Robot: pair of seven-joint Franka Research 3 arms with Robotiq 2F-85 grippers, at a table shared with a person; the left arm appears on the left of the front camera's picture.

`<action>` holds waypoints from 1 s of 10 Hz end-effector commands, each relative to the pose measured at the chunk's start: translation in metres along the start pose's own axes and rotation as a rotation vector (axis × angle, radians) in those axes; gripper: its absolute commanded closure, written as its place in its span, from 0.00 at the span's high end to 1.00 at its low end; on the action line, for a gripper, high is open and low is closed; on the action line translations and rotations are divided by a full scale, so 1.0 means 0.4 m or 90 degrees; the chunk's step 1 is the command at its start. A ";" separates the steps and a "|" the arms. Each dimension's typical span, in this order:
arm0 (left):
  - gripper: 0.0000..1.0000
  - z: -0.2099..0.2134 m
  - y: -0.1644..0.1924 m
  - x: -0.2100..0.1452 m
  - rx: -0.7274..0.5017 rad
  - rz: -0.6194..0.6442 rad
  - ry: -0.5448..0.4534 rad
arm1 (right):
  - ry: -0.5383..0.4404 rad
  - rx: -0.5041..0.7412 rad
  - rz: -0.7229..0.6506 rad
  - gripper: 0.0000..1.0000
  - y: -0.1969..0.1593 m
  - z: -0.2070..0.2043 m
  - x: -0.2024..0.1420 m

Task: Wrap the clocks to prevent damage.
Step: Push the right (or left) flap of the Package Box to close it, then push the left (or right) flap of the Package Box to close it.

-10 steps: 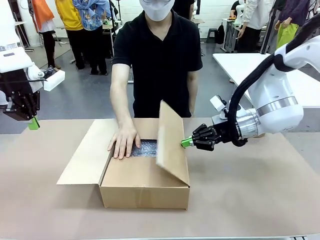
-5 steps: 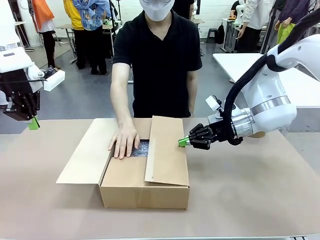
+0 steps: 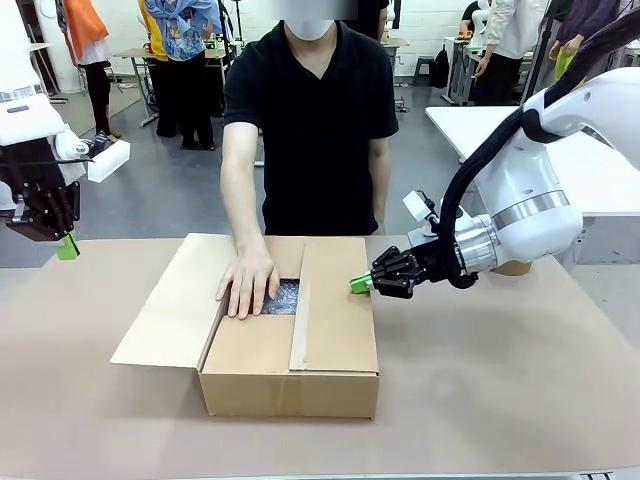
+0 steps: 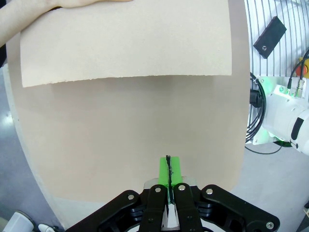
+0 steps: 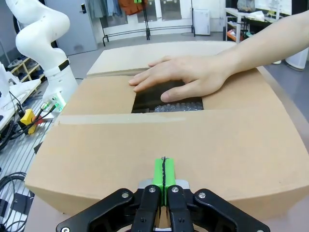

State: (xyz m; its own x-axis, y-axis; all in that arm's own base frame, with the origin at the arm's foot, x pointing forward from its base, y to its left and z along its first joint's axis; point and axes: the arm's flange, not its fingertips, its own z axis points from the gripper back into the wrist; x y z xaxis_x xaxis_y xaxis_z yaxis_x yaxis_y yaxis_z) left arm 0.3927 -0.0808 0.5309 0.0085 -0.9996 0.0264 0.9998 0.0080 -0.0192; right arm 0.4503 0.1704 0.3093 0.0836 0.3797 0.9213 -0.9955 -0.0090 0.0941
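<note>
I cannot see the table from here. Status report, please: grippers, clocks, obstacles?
Left gripper shut, empty, far left. Right gripper shut, tip at right flap. Wrapped clocks inside box. Person's hand over the opening.

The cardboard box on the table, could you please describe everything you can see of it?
The cardboard box is plain brown and stands on the table. Its near flap and right flap lie folded flat, the left flap is spread outward. Bubble wrap shows through the open gap, where the person's hand rests. The shut right gripper meets the right flap's edge.
</note>
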 end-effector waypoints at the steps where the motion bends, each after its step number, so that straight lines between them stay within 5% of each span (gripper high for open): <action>1: 0.00 0.006 0.002 -0.003 -0.004 0.008 0.003 | 0.042 -0.004 -0.013 0.01 -0.013 -0.033 -0.037; 2: 0.00 0.006 0.002 -0.003 -0.004 0.008 0.003 | 0.070 0.016 0.005 0.01 0.006 -0.011 -0.030; 3: 0.00 0.006 0.002 -0.003 -0.004 0.008 0.003 | 0.001 0.001 0.001 0.01 -0.001 -0.001 0.000; 10: 0.00 0.006 0.002 -0.003 -0.004 0.008 0.003 | 0.001 0.001 0.001 0.01 -0.001 -0.001 0.000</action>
State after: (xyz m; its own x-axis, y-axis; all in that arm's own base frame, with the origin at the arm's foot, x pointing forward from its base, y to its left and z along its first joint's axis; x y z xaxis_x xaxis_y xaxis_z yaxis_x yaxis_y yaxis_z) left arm 0.3927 -0.0808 0.5310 0.0085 -0.9996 0.0264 0.9998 0.0080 -0.0192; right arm 0.4516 0.1691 0.3139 0.0681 0.3847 0.9205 -0.9963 -0.0219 0.0829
